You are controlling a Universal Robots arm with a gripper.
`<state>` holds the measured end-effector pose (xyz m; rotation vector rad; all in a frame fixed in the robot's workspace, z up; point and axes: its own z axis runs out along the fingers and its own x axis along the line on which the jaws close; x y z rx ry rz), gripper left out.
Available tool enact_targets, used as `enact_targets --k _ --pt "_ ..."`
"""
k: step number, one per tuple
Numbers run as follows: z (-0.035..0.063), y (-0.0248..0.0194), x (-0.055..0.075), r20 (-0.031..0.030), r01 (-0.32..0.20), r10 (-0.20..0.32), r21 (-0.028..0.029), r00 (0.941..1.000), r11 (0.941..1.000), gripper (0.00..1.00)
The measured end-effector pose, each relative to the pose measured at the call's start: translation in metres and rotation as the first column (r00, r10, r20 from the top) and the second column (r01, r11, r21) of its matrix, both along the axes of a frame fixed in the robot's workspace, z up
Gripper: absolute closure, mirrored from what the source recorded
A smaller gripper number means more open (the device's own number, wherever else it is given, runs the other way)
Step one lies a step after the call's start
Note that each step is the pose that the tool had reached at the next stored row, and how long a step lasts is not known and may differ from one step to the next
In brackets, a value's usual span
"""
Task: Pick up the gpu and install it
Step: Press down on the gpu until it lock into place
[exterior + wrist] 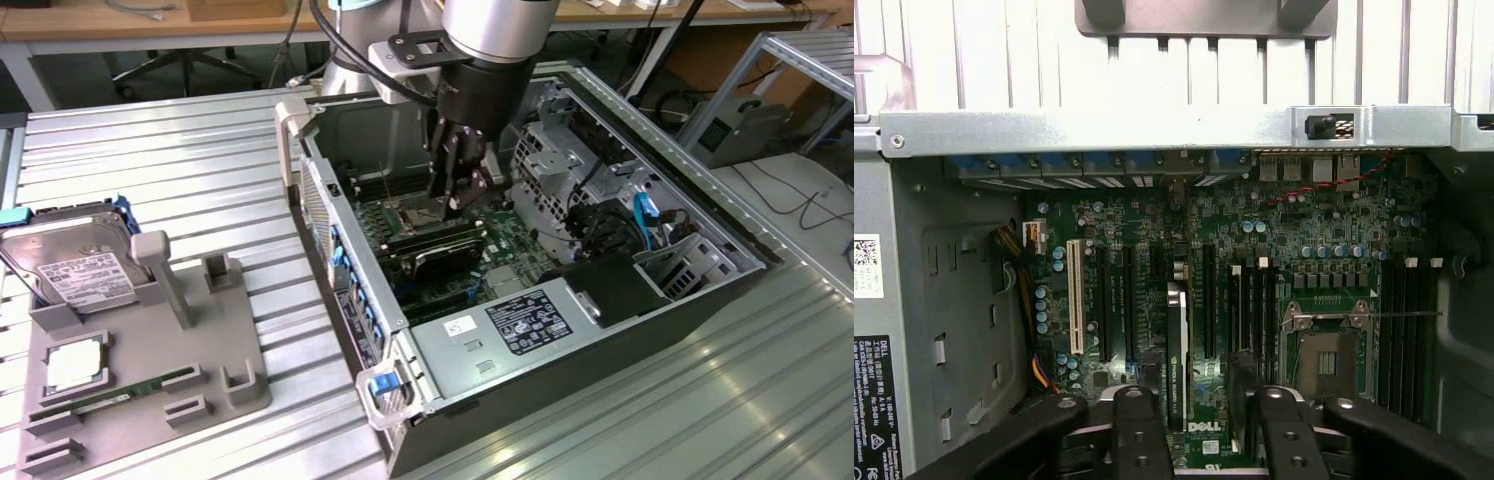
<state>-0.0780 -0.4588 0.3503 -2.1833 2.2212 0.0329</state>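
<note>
Pincer (1199, 420) wide, closing on gpu (1177, 350), card upright on edge over motherboard (1304, 240) expansion slots inside open computer case (694, 300). Grip not yet closed; seating unconfirmed. Beyond, hard drive (74, 270) on bench (174, 160).

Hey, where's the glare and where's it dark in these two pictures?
Exterior view: bright glare streaks the ribbed metal table at the exterior view's right; the open black computer case is shadowed under the gripper. Wrist view: the thin dark gpu card stands edge-on over a dim green motherboard; the table beyond is washed out.
</note>
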Motion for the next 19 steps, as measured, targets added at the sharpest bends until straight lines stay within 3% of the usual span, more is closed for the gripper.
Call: enact_targets --k 1,2,6,15,19 --pt "0.0000 0.0000 0.000 0.0000 0.000 0.000 0.0000 1.0000 1.0000 0.62" --pt "0.0000 0.0000 0.000 0.0000 0.000 0.000 0.0001 1.0000 1.0000 0.62" --pt "0.0000 0.0000 0.000 -0.0001 0.000 0.000 0.0000 1.0000 1.0000 0.89" --pt "-0.0005 0.0002 0.000 0.0000 0.000 0.000 0.0001 1.0000 1.0000 0.89" --pt "-0.0109 0.0005 0.000 0.0000 0.000 0.000 0.0000 1.0000 1.0000 0.89"
